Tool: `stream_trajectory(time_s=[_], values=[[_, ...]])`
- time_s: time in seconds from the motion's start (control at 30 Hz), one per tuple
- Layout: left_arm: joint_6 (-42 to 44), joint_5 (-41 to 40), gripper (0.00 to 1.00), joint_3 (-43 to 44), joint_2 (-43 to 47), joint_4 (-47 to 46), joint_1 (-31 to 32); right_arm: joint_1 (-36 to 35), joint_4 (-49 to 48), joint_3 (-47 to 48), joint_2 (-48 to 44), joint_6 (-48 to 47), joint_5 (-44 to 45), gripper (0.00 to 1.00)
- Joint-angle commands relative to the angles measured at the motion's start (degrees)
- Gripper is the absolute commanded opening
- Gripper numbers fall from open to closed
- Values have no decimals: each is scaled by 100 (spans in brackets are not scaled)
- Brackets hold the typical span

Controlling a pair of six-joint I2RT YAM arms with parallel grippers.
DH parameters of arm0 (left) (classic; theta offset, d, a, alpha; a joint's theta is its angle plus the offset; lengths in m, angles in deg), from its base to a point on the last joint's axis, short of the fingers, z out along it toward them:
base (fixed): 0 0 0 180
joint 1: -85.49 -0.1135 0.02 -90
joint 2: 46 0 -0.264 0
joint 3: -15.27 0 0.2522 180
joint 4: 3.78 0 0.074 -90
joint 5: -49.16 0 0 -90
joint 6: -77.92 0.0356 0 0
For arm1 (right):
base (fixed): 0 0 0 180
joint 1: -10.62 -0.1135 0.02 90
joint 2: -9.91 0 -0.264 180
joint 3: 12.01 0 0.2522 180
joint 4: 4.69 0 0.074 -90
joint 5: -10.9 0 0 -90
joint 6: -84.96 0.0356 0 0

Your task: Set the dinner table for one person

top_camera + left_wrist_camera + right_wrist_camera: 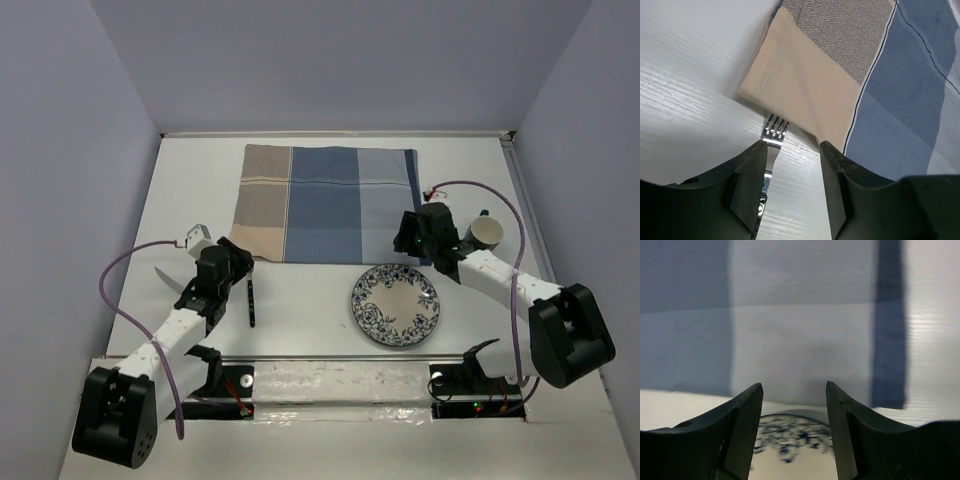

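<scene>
The white dinner table (195, 180) holds a blue-and-tan striped placemat (330, 205) at the back middle. A blue-patterned plate (395, 304) lies on the table in front of the mat's right part. A black-handled fork (251, 303) lies near the mat's front left corner. My left gripper (240, 262) is open just above the table; in the left wrist view (792, 147) the fork (775, 129) lies beside the left finger, tines toward the mat (830, 60). My right gripper (408, 246) is open and empty over the plate's far rim (790, 440) and the mat's edge (800, 340).
A mug (486, 232) stands at the right, just behind the right wrist. A silver knife blade (165, 277) lies left of the left arm. Grey walls close in the table on three sides.
</scene>
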Motion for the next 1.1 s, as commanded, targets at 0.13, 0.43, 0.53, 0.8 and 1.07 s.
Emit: stream_trajectory(time_s=[0.13,0.43,0.53,0.8,1.07], values=[[394,-144,56,1029,1358,607,-8,-2510,-343,1609,1372,-379,179,56],[1081,40,60,2384,2027,1337,0,-4286,-344,4298,3924,-730,197,17],[1291,23,61,2560,2167,1443,-8,-4551,-230,4905,4461,-836,109,47],[1459,5,63,2587,2387,1461,-8,-4684,315,5829,5349,-863,55,44],[1477,67,63,2639,2414,1399,-17,-4974,351,6102,5692,-1240,4,26]])
